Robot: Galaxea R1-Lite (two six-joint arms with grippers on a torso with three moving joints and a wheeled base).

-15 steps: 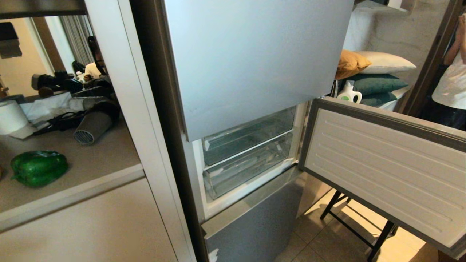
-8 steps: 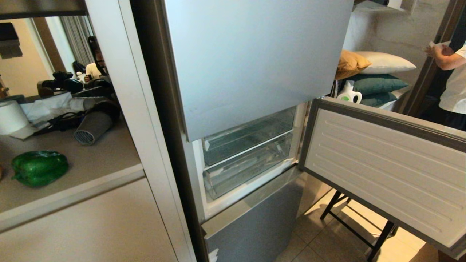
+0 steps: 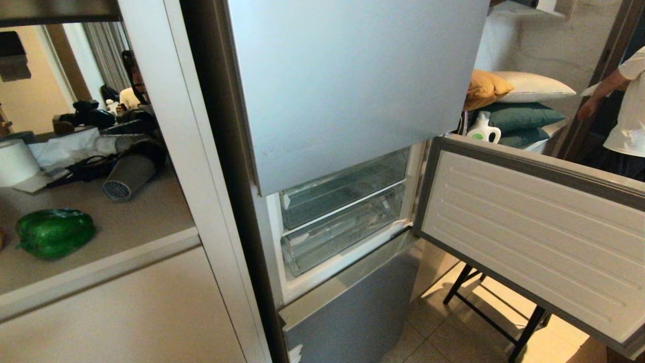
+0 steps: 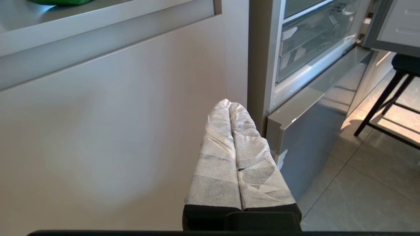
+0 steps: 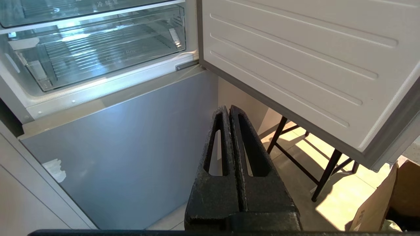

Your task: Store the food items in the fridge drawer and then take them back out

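A glossy green bell pepper [image 3: 54, 233] lies on the beige counter [image 3: 126, 227] left of the fridge; its underside also peeks in as the green pepper [image 4: 62, 1] in the left wrist view. The silver-grey fridge's middle compartment stands open, and its upper clear fridge drawer [image 3: 345, 186] and the lower clear bin [image 3: 342, 232] are both pushed in. My left gripper [image 4: 228, 103], with white-wrapped fingers, is shut and empty, low before the cabinet front beside the fridge. My right gripper [image 5: 228, 109], black, is shut and empty, low under the open door. Neither arm shows in the head view.
The open fridge door [image 3: 529, 237] swings out to the right over a black stool frame [image 3: 484, 302]. A person [image 3: 627, 111] stands at far right. A hair dryer [image 3: 128, 174], cables and a paper roll [image 3: 15, 161] clutter the counter's back.
The person at the far right has lowered an arm. The pepper, the drawers and the door have not moved.
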